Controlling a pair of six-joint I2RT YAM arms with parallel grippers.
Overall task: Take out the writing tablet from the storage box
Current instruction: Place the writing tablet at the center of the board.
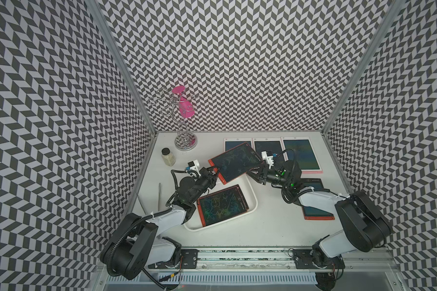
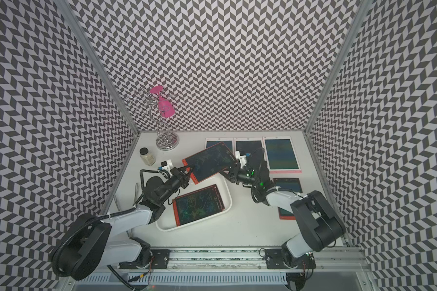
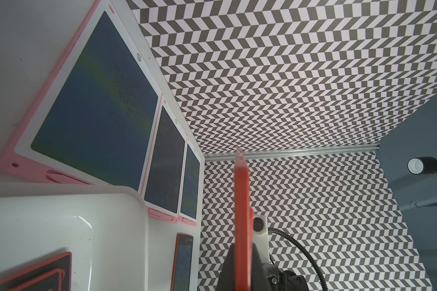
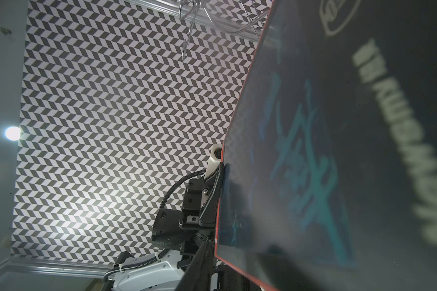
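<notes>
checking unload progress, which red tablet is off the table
The red tablet pinched by the left hand, above the storage box. The other two red ones lie flat: one in the box, one by the right arm.

Red-rimmed writing tablet point(image 4: 326, 151) close up, dark screen with teal scribbles, pale print too blurred to read. On the tablet's far edge the left gripper point(image 4: 218, 181) pinches it. Behind the tablet, chevron wall point(image 4: 111, 113); past its far corner, wire loops point(image 4: 189, 22), probably a stand.

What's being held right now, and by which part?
The raised red-framed writing tablet: the left gripper is shut on one short edge. The right gripper sits at the opposite end; whether it grips cannot be told.
</notes>
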